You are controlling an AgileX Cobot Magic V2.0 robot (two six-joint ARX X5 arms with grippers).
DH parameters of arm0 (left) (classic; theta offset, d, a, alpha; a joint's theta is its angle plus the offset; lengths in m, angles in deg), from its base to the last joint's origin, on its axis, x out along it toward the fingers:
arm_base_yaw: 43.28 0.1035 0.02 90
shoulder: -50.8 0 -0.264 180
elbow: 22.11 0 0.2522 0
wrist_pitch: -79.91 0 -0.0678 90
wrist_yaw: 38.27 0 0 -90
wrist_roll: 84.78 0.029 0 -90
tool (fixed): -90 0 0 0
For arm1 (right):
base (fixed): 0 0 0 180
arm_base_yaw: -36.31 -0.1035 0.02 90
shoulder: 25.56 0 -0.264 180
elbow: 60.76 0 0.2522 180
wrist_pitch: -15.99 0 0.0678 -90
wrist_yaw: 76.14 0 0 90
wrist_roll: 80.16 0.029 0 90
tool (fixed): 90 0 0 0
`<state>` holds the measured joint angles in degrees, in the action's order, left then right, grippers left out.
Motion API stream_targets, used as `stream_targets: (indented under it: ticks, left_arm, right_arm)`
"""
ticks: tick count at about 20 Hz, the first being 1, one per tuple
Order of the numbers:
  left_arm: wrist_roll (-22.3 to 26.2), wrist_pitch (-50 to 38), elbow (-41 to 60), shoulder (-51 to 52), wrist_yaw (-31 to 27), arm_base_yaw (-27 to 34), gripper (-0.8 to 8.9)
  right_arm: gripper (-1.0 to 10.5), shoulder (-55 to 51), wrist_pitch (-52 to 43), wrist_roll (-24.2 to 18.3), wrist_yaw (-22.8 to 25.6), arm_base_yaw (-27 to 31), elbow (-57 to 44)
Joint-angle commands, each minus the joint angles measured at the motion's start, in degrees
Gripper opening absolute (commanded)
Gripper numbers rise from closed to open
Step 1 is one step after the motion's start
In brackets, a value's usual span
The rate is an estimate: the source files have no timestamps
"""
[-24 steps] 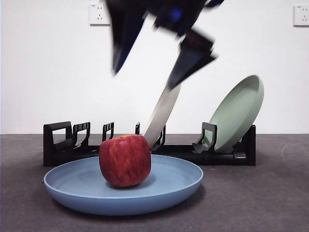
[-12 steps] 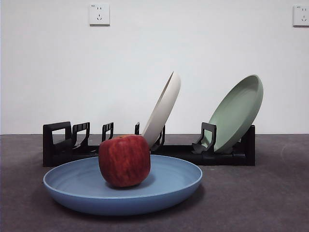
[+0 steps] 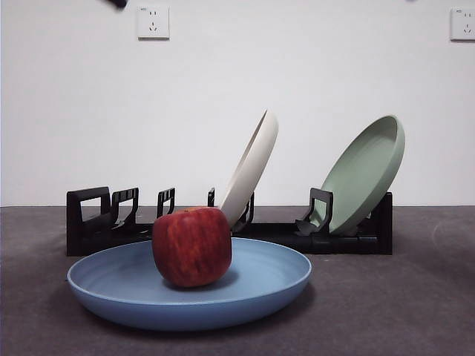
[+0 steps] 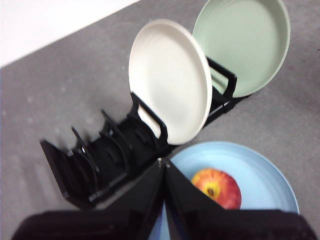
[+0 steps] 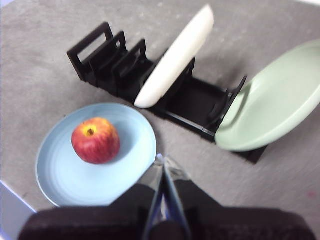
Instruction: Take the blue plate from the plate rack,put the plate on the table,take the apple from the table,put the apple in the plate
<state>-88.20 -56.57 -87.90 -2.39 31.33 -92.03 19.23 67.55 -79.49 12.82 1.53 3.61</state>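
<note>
The deep-red apple point(image 3: 191, 246) sits in the light-blue plate point(image 3: 267, 285), which lies flat on the dark grey table point(image 3: 401, 304) in front of the black plate rack point(image 3: 96, 222). Both grippers are high above the scene, apart from everything. My left gripper point(image 4: 163, 162) is shut and empty, with the apple point(image 4: 217, 187), the blue plate point(image 4: 260, 170) and the rack point(image 4: 100, 160) far below it. My right gripper point(image 5: 162, 160) is shut and empty above the apple point(image 5: 95, 140), the blue plate point(image 5: 75, 175) and the rack point(image 5: 115, 65).
A cream-white plate point(image 3: 250, 169) leans in the middle of the rack and a pale green plate point(image 3: 364, 174) leans at its right end. A black arm tip point(image 3: 119, 3) shows at the top left. Two wall sockets are on the white wall behind.
A second ago a blurred dark arm hung above the apple and the cream plate. It has risen out of the front view. The apple and plates have not moved.
</note>
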Motion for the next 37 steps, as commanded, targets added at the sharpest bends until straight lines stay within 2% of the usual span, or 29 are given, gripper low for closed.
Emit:
stream_targets:
  ticks: [1, 4, 6, 8, 17, 19, 21, 26, 29, 33, 37]
  left_arm:
    - [-4.72, -5.88, 9.42, 3.93, -0.09, 0.11, -0.09]
    - [-7.45, -10.62, 16.11, 7.26, -0.09, 0.09, -0.08]
    - [-8.41, -7.17, 16.09, 7.21, -0.59, 0.00, 0.00]
    - [-8.41, -4.85, 16.09, 7.21, -0.44, 0.11, 0.00]
    - [-8.41, -4.42, 16.09, 7.39, -0.35, 0.15, 0.00]
    - [-7.91, -4.22, 16.09, 9.20, -0.39, 1.92, 0.00]
    - [-6.56, -5.53, 16.11, 12.76, -0.26, 6.38, 0.00]
    - [-12.59, -9.79, 17.31, 24.76, -0.04, 24.87, 0.00]
    - [-12.87, -9.57, 20.59, 31.15, -0.24, 33.97, 0.00]
    - [-12.48, -11.43, 29.24, 37.29, -0.22, 40.85, 0.00]
    - [-12.35, -20.26, 39.87, 41.44, 1.11, 44.70, 0.00]
  right_arm:
    - [-0.2, -2.08, -5.49, 2.84, -0.09, 0.00, -7.45]
    - [-0.1, -3.19, -10.36, 4.33, -0.04, -0.15, -12.90]
    - [-0.1, -2.51, -8.72, 6.71, -0.13, -0.15, -12.90]
    - [0.0, -2.47, -6.36, 7.39, -0.11, -0.15, -12.87]
    - [0.0, -2.49, -4.72, 7.43, -0.09, -0.13, -12.87]
    - [0.0, -2.49, -4.72, 7.41, -0.09, -0.13, -12.87]
    - [0.0, -2.49, -4.72, 7.41, -0.09, -0.13, -12.87]
    - [0.0, -2.49, -4.72, 7.43, -0.09, -0.13, -12.87]
    - [0.0, -2.49, -4.72, 7.43, -0.09, -0.13, -12.87]
    - [0.0, -2.49, -4.72, 7.41, -0.09, -0.13, -12.87]
    - [0.0, -2.49, -4.72, 7.43, -0.09, -0.13, -12.87]
